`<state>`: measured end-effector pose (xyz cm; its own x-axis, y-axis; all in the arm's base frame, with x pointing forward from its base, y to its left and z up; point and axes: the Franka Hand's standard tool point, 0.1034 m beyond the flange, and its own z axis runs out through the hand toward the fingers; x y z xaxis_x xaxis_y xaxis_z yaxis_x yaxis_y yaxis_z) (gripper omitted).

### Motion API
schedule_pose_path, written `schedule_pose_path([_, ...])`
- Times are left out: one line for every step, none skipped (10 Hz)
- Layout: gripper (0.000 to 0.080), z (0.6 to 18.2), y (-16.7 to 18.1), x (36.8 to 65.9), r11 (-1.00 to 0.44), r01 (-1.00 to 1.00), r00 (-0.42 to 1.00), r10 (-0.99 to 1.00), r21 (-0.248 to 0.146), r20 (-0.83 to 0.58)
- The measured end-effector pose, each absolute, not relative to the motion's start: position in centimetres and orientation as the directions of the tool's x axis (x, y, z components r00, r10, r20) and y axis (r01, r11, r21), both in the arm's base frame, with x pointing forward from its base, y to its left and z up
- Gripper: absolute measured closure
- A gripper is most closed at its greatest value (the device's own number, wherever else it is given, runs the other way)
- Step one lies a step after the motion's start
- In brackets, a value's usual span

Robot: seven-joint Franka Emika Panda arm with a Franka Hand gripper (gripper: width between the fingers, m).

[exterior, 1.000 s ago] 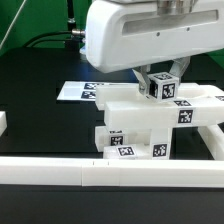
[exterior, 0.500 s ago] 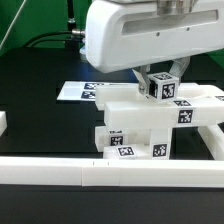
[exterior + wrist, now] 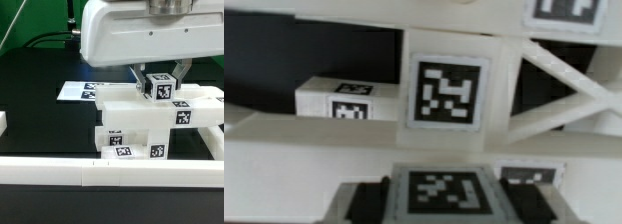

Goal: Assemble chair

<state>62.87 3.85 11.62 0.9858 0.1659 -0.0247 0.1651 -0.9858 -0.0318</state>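
Observation:
My gripper (image 3: 160,84) hangs over the partly built chair (image 3: 135,122), shut on a small white cube (image 3: 163,93) with tags on its faces. The cube sits just above the chair's top block, and whether it touches I cannot tell. In the wrist view the cube's tag (image 3: 446,192) lies between my two dark fingers (image 3: 374,200). Beyond it stand a tagged upright piece (image 3: 450,90), another tagged block (image 3: 340,100) and diagonal braces (image 3: 562,75). The chair's lower block carries tags on its front (image 3: 122,146).
The marker board (image 3: 80,90) lies flat on the black table behind the chair. A long plain white rail (image 3: 60,172) runs along the front, turning back at the exterior view's right (image 3: 214,138). A small white piece (image 3: 3,122) shows at the left edge.
The arm's white hand has turned slightly in place. The cube stays about where it was, still held.

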Motion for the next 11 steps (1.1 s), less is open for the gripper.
schedule_pose_path([0.0517, 11.59, 3.88, 62.97, -0.998, 0.050, 0.999, 0.050, -0.033, -0.019])
schedule_pose_path([0.0517, 11.57, 3.93, 63.14, -0.997, -0.065, 0.998, -0.065, -0.032, -0.008])
schedule_pose_path([0.0517, 11.57, 3.99, 63.31, -0.982, -0.182, 0.983, -0.182, -0.044, 0.001])
schedule_pose_path([0.0517, 11.58, 4.04, 63.41, -0.958, -0.281, 0.960, -0.282, -0.051, 0.000])
schedule_pose_path([0.0517, 11.57, 4.09, 63.44, -0.922, -0.381, 0.924, -0.381, -0.062, -0.008])
schedule_pose_path([0.0517, 11.57, 4.16, 63.57, -0.885, -0.460, 0.887, -0.461, -0.071, -0.010])
schedule_pose_path([0.0517, 11.56, 4.20, 63.64, -0.854, -0.515, 0.857, -0.515, -0.072, -0.012])
schedule_pose_path([0.0517, 11.56, 4.25, 63.66, -0.810, -0.582, 0.813, -0.582, -0.073, -0.018])
schedule_pose_path([0.0438, 11.54, 4.30, 63.65, -0.797, -0.599, 0.800, -0.600, -0.073, -0.020])
schedule_pose_path([0.0438, 11.52, 4.29, 63.64, -0.811, -0.580, 0.814, -0.580, -0.073, -0.019])
schedule_pose_path([0.0303, 11.56, 4.32, 63.63, -0.838, -0.541, 0.841, -0.542, -0.068, -0.014])
